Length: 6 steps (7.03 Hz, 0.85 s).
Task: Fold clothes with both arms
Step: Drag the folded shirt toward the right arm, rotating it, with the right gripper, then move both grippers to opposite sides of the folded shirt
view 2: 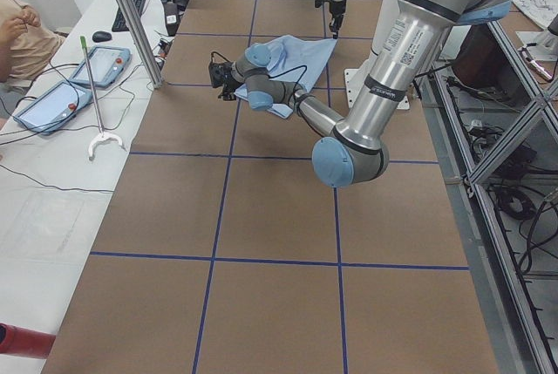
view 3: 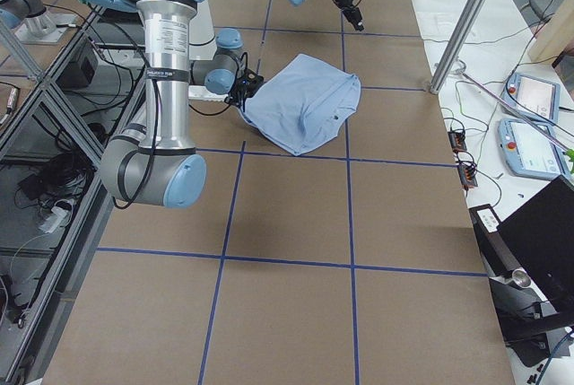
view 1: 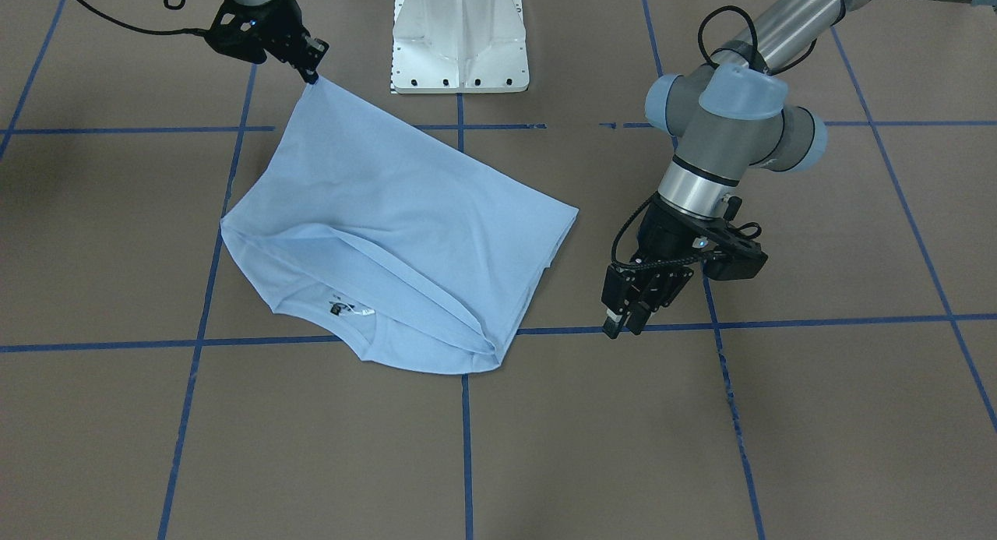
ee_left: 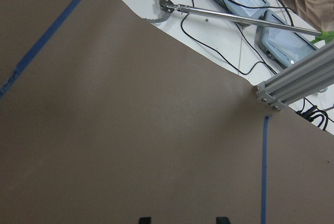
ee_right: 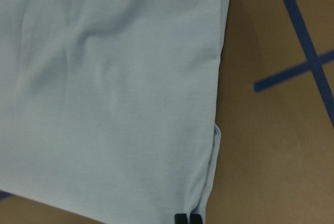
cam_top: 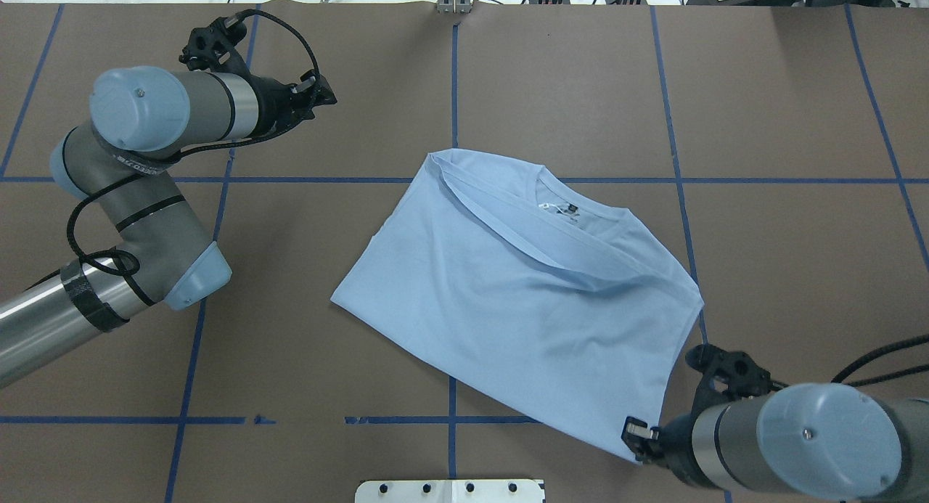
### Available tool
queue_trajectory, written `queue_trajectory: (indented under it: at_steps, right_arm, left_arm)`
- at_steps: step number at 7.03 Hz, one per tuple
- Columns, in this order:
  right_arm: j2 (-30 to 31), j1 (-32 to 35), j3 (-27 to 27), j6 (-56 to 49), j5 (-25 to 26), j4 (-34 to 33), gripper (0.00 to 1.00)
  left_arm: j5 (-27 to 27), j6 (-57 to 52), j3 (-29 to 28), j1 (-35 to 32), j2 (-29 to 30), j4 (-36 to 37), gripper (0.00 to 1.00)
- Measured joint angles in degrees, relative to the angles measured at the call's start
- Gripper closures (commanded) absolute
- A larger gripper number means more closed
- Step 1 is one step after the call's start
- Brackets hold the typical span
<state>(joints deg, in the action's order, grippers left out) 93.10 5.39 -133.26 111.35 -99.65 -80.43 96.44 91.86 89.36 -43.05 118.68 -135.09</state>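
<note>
**Front-facing view.** The light blue fabric T-shirt (view 1: pixel 405 213) lay partly folded on the brown paper-covered bench (view 1: pixel 779 446), left of centre. Its collar and small black neck label (view 1: pixel 336 309) were toward the lower edge. The black two-finger right gripper (view 1: pixel 313 74), upper left, gripped the shirt's far corner. That corner was drawn to a point, so the hold was probably meant to keep the cloth taut. The black two-finger left gripper (view 1: pixel 621 328), right of centre, hung near the shirt's right edge and touched no cloth. A white metal pedestal base (view 1: pixel 459 41) stood at top centre.

**Overhead view.** The T-shirt was mid-frame. The right gripper was at its lower-right corner, and the left gripper was upper left, apart from the cloth.

**Side views.** Both grippers were too small to judge. In the left-end view a person's arm showed at the upper-left edge.

**Left wrist view.** Two fingers (ee_left: pixel 144 220) at the bottom edge stood apart with only bare bench between them, so they were open and empty. A grey metal reacher tool (ee_left: pixel 209 11) lay beyond the bench edge.

**Right wrist view.** The fingers (ee_right: pixel 180 217) were together, clamped on the shirt's hemmed edge at the bottom of the frame.

**Judgement.** The left arm was probably kept free to take a matching corner. No container showed in any view.
</note>
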Motion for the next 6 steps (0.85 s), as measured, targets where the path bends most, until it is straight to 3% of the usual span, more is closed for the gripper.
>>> queue_trajectory:
  at_steps: [1, 3, 6]
  right_arm:
    - [0.6, -3.9, -1.4, 1.3, 0.0, -0.9, 0.01]
    - [0.8, -6.1, -2.3, 2.7, 0.5, -1.3, 0.00]
    - [-1.4, 4.7, -1.4, 0.7, 0.6, -1.3, 0.00]
  left_arm:
    - [1.6, 1.0, 2.8, 0.6, -1.3, 0.0, 0.46]
    - [3.7, 4.1, 7.5, 2.1, -3.2, 0.0, 0.45]
    - [3.9, 10.6, 15.4, 7.7, -8.9, 0.4, 0.42]
